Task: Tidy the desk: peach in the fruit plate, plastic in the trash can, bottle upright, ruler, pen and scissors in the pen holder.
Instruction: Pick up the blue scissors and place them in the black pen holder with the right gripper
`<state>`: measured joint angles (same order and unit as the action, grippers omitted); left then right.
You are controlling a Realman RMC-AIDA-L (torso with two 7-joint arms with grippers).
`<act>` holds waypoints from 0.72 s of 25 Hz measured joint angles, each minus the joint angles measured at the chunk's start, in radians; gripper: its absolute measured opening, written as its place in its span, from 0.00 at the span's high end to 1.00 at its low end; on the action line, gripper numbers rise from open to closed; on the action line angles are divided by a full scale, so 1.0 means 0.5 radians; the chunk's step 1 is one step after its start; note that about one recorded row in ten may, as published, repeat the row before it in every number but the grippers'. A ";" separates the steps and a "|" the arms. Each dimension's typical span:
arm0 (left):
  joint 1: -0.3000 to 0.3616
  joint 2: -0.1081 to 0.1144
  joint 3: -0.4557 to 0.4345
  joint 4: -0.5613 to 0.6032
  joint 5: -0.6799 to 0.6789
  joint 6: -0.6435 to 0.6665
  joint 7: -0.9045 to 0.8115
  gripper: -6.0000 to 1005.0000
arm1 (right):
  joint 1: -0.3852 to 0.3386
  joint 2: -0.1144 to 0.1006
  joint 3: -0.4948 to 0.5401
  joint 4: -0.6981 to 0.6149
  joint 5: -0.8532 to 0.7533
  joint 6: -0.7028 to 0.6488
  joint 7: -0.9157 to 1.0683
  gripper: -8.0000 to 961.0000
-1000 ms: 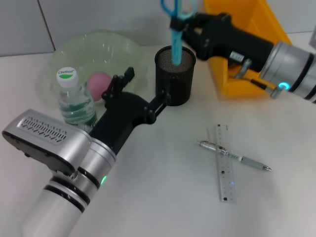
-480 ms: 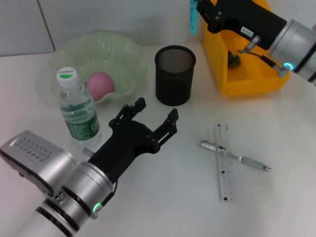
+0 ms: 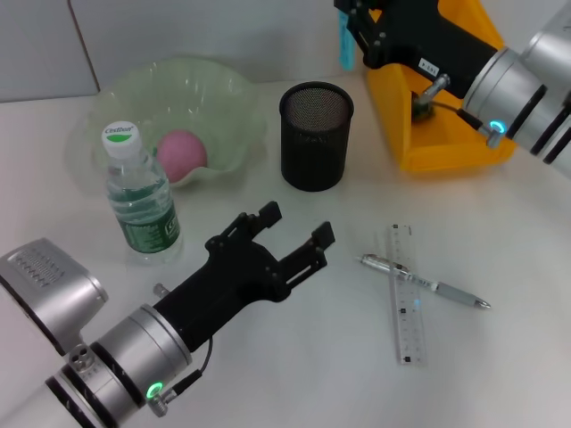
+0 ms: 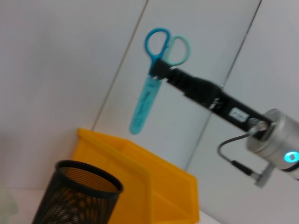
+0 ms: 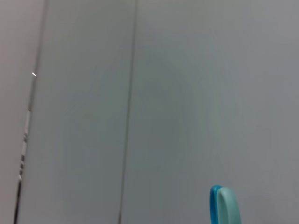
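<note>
My right gripper (image 3: 354, 27) is shut on the blue scissors (image 3: 345, 49) and holds them high, behind and to the right of the black mesh pen holder (image 3: 316, 135). In the left wrist view the scissors (image 4: 148, 88) hang point down from that gripper (image 4: 161, 70), above the holder (image 4: 79, 196). A scissor handle (image 5: 224, 205) shows in the right wrist view. My left gripper (image 3: 296, 223) is open and empty over the table, in front of the holder. The ruler (image 3: 407, 303) and pen (image 3: 426, 283) lie crossed at the right. The pink peach (image 3: 182, 152) lies in the green plate (image 3: 223, 89). The bottle (image 3: 138, 196) stands upright.
The yellow bin (image 3: 446, 134) stands at the back right, right of the pen holder, with a small dark thing (image 3: 421, 109) inside. It also shows in the left wrist view (image 4: 154, 186). A grey wall runs behind the table.
My right gripper carried the scissors back, away from the pen holder's mouth. My left gripper drew away from the holder's side toward the front of the table.
</note>
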<state>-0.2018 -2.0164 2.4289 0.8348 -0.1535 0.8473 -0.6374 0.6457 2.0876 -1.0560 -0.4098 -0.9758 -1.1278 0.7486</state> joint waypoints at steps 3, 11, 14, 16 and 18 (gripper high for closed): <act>0.002 0.031 -0.059 0.015 0.192 0.012 -0.152 0.17 | -0.001 0.000 0.003 0.037 0.001 0.029 -0.002 0.89; 0.113 0.100 -0.405 0.029 0.871 0.114 -0.519 0.17 | -0.006 -0.005 0.001 0.077 0.001 0.072 -0.005 0.89; 0.113 0.100 -0.405 0.029 0.871 0.114 -0.519 0.17 | -0.007 -0.006 -0.004 0.077 0.001 0.082 -0.003 0.89; 0.113 0.100 -0.405 0.029 0.871 0.114 -0.519 0.17 | -0.009 -0.006 -0.011 0.079 0.001 0.086 0.010 0.89; 0.212 0.132 -0.611 0.029 1.155 0.216 -0.581 0.17 | -0.011 -0.006 -0.013 0.080 0.001 0.087 0.012 0.89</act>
<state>-0.0956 -1.9502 2.1234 0.8493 0.4240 0.9556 -0.9279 0.6404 2.0845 -1.0625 -0.3699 -0.9754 -1.0844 0.7548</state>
